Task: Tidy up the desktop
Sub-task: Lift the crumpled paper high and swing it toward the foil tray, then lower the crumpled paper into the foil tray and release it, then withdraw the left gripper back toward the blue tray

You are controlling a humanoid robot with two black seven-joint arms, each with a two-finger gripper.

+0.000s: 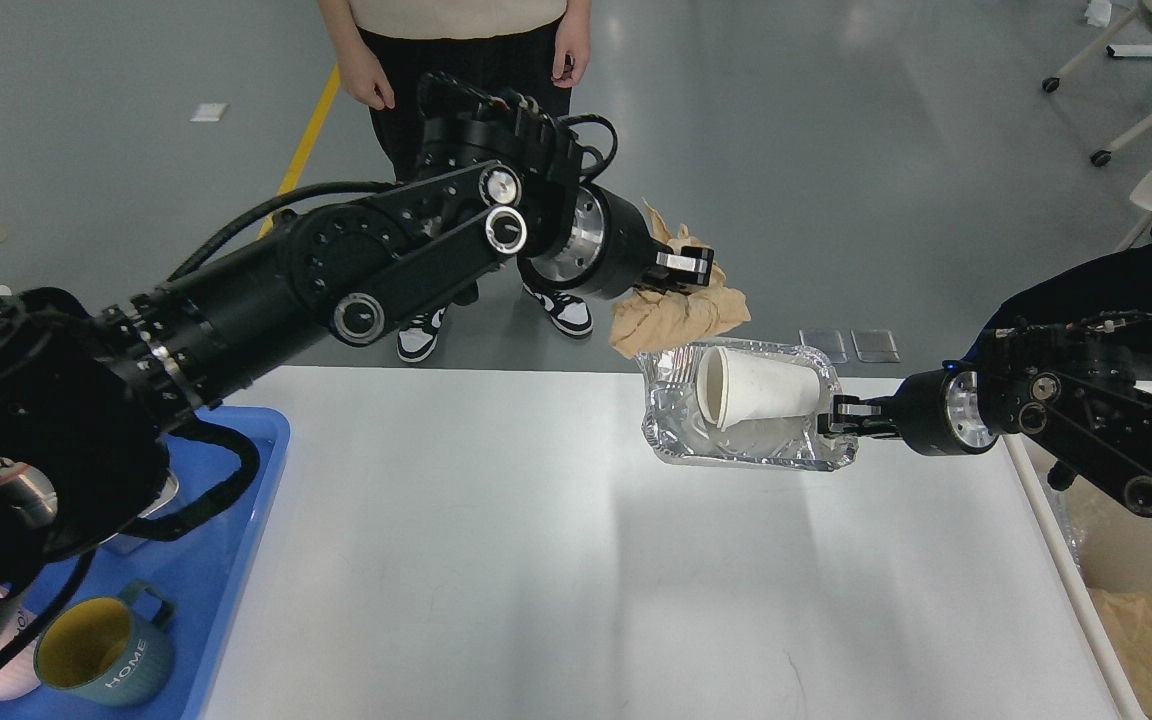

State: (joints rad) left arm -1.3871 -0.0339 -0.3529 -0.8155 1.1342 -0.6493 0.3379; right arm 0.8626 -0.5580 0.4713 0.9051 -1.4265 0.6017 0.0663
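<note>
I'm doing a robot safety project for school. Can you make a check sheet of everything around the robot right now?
Surface: white desktop, middle bare.
Job's things: crumpled brown paper held in the air; foil tray with a white paper cup lying in it, held up.
Clutter: blue tray with a teal mug.
Grippers: left gripper shut on the paper; right gripper shut on the foil tray's edge.
Cables: black cable looping over the blue tray.
Surroundings: a person standing behind the table; bin at right.
</note>
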